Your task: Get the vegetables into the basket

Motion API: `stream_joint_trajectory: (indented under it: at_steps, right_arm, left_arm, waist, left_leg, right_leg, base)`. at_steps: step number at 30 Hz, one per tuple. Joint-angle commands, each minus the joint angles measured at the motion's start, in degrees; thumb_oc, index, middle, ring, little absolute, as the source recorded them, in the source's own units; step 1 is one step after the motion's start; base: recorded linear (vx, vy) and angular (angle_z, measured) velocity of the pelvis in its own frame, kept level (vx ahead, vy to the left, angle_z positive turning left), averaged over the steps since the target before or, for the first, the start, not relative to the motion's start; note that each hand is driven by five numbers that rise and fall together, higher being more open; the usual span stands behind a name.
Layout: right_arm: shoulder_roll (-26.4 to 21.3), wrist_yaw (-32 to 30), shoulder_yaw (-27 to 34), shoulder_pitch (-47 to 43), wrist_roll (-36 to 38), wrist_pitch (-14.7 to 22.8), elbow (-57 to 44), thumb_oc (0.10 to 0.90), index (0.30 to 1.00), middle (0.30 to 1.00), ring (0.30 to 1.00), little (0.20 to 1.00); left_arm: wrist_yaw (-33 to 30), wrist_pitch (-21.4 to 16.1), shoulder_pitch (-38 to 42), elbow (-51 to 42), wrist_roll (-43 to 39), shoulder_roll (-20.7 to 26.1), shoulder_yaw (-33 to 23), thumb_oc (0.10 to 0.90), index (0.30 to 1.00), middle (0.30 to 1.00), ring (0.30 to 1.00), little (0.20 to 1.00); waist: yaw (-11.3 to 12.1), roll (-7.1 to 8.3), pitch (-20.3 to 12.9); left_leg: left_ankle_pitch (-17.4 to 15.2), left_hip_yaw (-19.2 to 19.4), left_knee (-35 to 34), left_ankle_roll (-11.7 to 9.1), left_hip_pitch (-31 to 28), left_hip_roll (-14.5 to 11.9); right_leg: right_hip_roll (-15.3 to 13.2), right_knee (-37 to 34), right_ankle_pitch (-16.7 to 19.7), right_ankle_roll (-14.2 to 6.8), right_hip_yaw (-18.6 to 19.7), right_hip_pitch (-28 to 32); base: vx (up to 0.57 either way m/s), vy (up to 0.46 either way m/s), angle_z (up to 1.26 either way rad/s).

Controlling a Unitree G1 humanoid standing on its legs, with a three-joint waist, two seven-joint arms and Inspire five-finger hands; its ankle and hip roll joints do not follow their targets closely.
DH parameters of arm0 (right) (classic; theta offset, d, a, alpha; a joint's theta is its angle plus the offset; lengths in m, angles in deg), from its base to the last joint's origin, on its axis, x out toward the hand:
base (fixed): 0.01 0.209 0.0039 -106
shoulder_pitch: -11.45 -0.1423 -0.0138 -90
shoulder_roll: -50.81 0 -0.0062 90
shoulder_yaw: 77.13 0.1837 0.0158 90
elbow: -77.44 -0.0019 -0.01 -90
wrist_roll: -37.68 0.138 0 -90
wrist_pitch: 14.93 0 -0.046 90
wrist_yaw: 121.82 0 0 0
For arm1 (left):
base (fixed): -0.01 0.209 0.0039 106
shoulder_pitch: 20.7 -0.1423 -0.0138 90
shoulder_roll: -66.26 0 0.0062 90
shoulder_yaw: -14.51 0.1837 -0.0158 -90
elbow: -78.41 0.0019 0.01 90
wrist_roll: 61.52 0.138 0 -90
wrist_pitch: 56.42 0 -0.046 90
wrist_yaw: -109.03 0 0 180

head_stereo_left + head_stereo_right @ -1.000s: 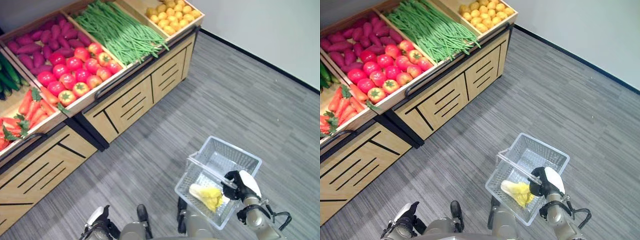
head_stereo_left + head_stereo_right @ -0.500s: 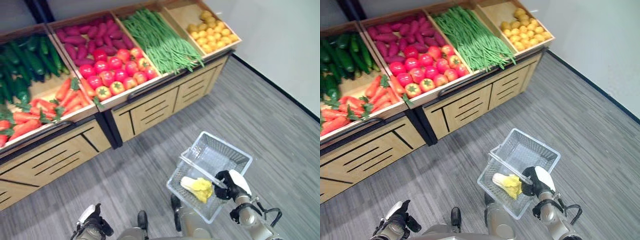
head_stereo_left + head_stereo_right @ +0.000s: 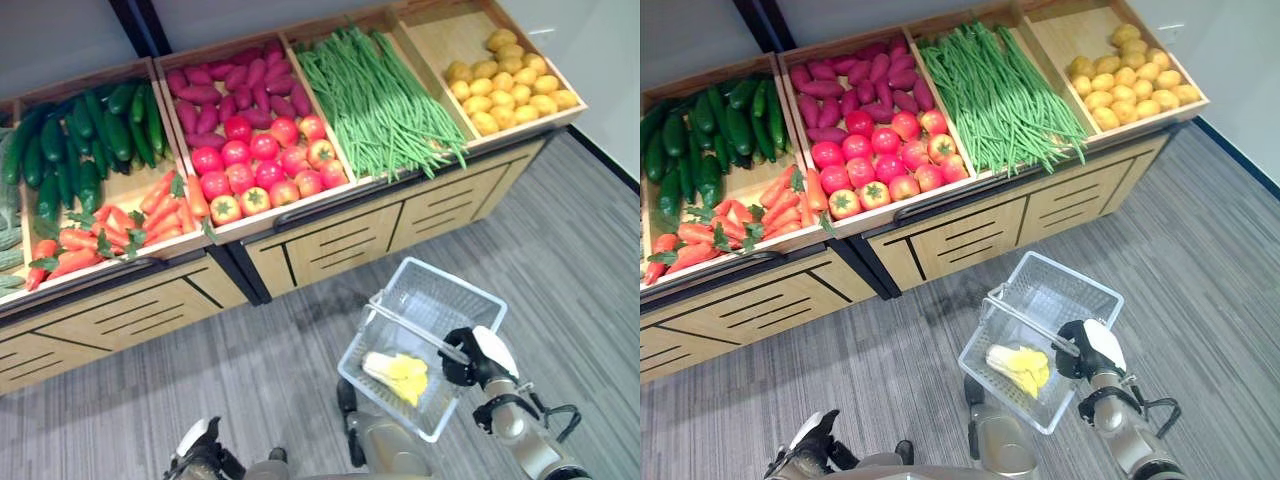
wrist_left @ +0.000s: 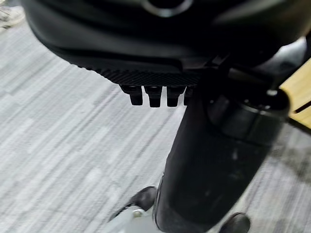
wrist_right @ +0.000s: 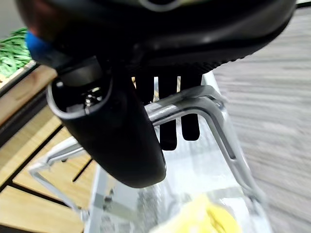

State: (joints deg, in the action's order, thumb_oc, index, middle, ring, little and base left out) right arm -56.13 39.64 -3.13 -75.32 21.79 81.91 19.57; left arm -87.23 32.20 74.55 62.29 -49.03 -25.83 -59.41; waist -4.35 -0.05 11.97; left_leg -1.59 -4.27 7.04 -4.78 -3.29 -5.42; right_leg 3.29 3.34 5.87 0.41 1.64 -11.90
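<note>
— Which step are you at?
— Between picks, it seems: your right hand (image 3: 478, 358) is curled round the handle (image 5: 192, 103) of the clear mesh basket (image 3: 457, 292), carried in front of the produce stand (image 3: 330, 225). A pale yellow-green cabbage (image 3: 397, 368) lies inside.
— Next?
— Probably reach the bins with your left hand (image 3: 197, 450), hanging low, fingers spread open, empty.

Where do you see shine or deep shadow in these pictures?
Left eye view: the tomatoes carry small bright highlights, and the stand's ledge throws a dark band over the drawers. Right wrist view: the basket handle gleams, while the right hand closed on it stays nearly black.
</note>
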Motion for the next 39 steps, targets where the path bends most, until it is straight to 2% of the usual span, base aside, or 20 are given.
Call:
stream_joint_trajectory:
  at_steps: [1,3,5,8,9,10,11,17,18,19,23,24,26,30,38,39]
  right_arm:
    - [-2.9,-3.6,3.5,1.6,0.5,4.3,-7.8,0.400,0.300,0.300,0.300,0.300]
    - [-2.8,-4.1,4.1,2.5,0.7,4.0,-7.3,0.400,0.300,0.300,0.300,0.300]
    - [-2.5,-4.7,4.9,3.7,1.0,3.6,-6.4,0.400,0.300,0.300,0.300,0.300]
    - [-2.2,-5.0,5.3,4.0,1.0,3.4,-6.1,0.400,0.300,0.300,0.300,0.300]
    - [-1.7,-5.7,4.8,3.4,1.1,3.3,-4.7,0.400,0.300,0.300,0.300,0.300]
    - [-1.6,-5.7,4.4,3.2,0.9,3.4,-4.5,0.400,0.300,0.300,0.300,0.300]
    - [-1.4,-5.3,3.8,2.8,0.6,3.3,-4.4,0.400,0.300,0.300,0.300,0.300]
    - [0.9,-4.2,3.3,2.6,0.5,2.1,-2.2,0.400,0.300,0.300,0.300,0.300]
    - [2.4,-3.7,2.9,2.1,0.5,1.5,-0.7,0.400,0.300,0.300,0.300,0.300]
    - [2.8,-3.7,2.5,1.7,0.3,1.3,0.1,0.400,0.300,0.300,0.300,0.300]
    - [3.6,-3.5,1.8,1.1,0.1,1.1,1.1,0.400,0.300,0.300,0.300,0.300]
    - [5.5,-3.7,1.1,0.3,0.3,0.7,4.6,0.400,0.300,0.300,0.300,0.300]
    - [7.5,-3.8,1.6,0.5,2.2,0.5,9.3,0.400,0.300,0.300,0.300,0.300]
    - [7.9,-3.3,1.9,1.0,2.9,0.6,11.3,0.400,0.300,0.300,0.300,0.300]
    - [7.5,-0.4,2.8,1.6,6.5,1.2,11.4,0.400,0.300,0.300,0.300,0.300]
    - [10.3,6.9,-3.2,1.9,7.5,-1.2,9.8,0.400,0.300,0.300,0.300,0.300]
  left_arm:
    - [-2.3,1.0,0.5,-0.7,0.2,4.0,-1.5,0.900,1.000,1.000,1.000,1.000]
    - [-2.4,0.9,1.1,-1.0,0.1,3.9,-0.9,0.900,1.000,1.000,1.000,1.000]
    - [-2.4,0.7,1.8,-1.6,0.0,3.9,0.0,0.900,1.000,1.000,1.000,1.000]
    - [-2.6,0.6,2.1,-1.6,0.2,3.8,0.6,0.900,1.000,1.000,1.000,1.000]
    - [-3.1,0.3,2.1,-1.9,0.2,4.0,0.9,0.900,1.000,1.000,1.000,1.000]
    - [-3.3,0.2,2.0,-2.1,-0.3,4.1,0.7,0.900,1.000,1.000,1.000,1.000]
    - [-3.3,0.2,1.8,-2.2,-1.0,4.0,0.3,0.900,1.000,1.000,1.000,1.000]
    - [-2.5,0.3,1.5,-2.8,-0.5,4.3,1.0,0.900,1.000,1.000,1.000,1.000]
    - [-2.1,0.1,1.7,-3.7,-0.5,4.5,1.3,0.900,1.000,1.000,1.000,1.000]
    - [-2.2,0.0,1.8,-3.6,-0.6,4.8,1.1,0.900,1.000,1.000,1.000,1.000]
    - [-2.4,0.0,1.8,-3.4,-0.9,5.2,0.6,0.900,1.000,1.000,1.000,1.000]
    - [-2.9,0.3,1.3,-2.0,-2.1,6.1,-1.7,0.900,1.000,1.000,1.000,1.000]
    - [-3.0,0.5,0.9,-0.5,-2.6,6.2,-3.3,0.900,1.000,1.000,1.000,1.000]
    - [-2.5,0.5,0.4,0.2,-2.6,5.8,-3.6,0.900,1.000,1.000,1.000,1.000]
    - [-0.3,1.1,-0.9,2.5,-2.0,4.6,-4.2,0.900,1.000,1.000,1.000,1.000]
    - [-1.1,8.3,3.9,8.3,-3.1,6.3,-10.1,0.900,1.000,1.000,1.000,1.000]
  waist:
    - [-2.1,0.40,-0.6]
    - [-2.4,0.37,-0.1]
    - [-3.0,0.54,0.1]
    - [-3.0,0.46,0.0]
    - [-2.5,-0.28,-0.2]
    - [-2.1,-0.54,-0.3]
    - [-1.9,-0.61,-0.2]
    - [-1.6,0.11,-0.3]
    - [-1.3,0.73,-0.4]
    - [-1.1,0.99,-0.4]
    - [-0.9,1.49,-0.4]
    - [-0.5,2.63,-0.7]
    - [-0.4,2.99,-1.4]
    - [-0.5,3.18,-2.2]
    - [-0.8,3.14,-3.2]
    - [0.1,7.43,-8.3]
  left_leg:
    - [1.8,2.2,2.5,-0.3,0.0,3.5]
    - [4.1,5.2,2.3,-0.7,1.4,1.7]
    - [4.8,9.3,-1.6,-0.7,3.2,-1.6]
    - [4.5,9.6,-4.4,-0.9,5.6,-2.4]
    - [6.9,8.9,-6.9,-1.3,8.1,-2.8]
    - [7.2,8.3,-7.1,-1.1,8.6,-2.2]
    - [5.9,8.0,-6.0,-0.8,8.4,-1.8]
    - [4.7,10.8,-7.7,1.1,6.5,0.5]
    - [4.1,12.1,-8.7,2.0,5.6,1.8]
    - [3.9,12.4,-8.9,2.3,5.4,2.1]
    - [3.7,13.2,-9.6,2.8,4.8,2.6]
    - [3.6,14.5,-11.3,3.4,3.4,3.1]
    - [3.5,15.0,-12.0,3.4,2.6,3.0]
    - [3.3,15.2,-12.0,3.1,2.1,2.8]
    - [3.5,14.9,-12.0,2.4,1.2,2.1]
    - [3.0,14.0,-12.0,1.8,-0.4,0.1]
  right_leg:
    - [-3.2,4.3,-2.8,-4.8,3.4,-0.3]
    - [-4.0,4.4,-3.2,-4.5,2.3,0.7]
    - [-6.0,3.6,-3.6,-5.0,1.1,1.8]
    - [-7.3,2.7,-4.0,-5.6,0.8,2.5]
    - [-7.8,2.6,-4.2,-6.1,1.2,2.9]
    - [-7.7,2.7,-4.5,-6.2,1.7,3.1]
    - [-7.5,3.4,-5.1,-6.3,2.7,3.0]
    - [-9.5,3.9,-3.5,-7.9,5.4,3.5]
    - [-10.7,3.5,-2.3,-9.2,6.4,3.1]
    - [-11.1,3.3,-1.9,-9.6,6.6,3.0]
    - [-11.5,3.0,-1.1,-10.2,7.1,2.9]
    - [-12.0,2.4,1.0,-11.3,7.8,2.4]
    - [-12.2,1.3,1.0,-11.4,7.7,2.8]
    - [-12.3,0.1,0.8,-11.4,7.4,3.3]
    - [-12.1,-1.7,0.4,-10.9,6.7,4.7]
    - [-11.0,-2.3,0.0,-9.7,5.5,6.9]
  base:
    - [0.07,-0.089,0.25]
    - [0.04,-0.038,0.31]
    - [0.02,0.012,0.55]
    - [0.07,0.077,0.64]
    - [0.13,0.138,0.32]
    - [0.17,0.198,-0.08]
    - [0.12,0.160,-0.31]
    - [0.09,0.245,-0.47]
    - [0.05,0.301,-0.27]
    - [0.05,0.357,-0.19]
    - [0.00,0.118,-0.14]
    - [-0.01,0.199,0.18]
    - [-0.01,0.143,-0.30]
    - [0.00,0.007,-0.10]
    - [0.00,-0.025,-0.01]
    - [0.03,-0.064,-0.01]
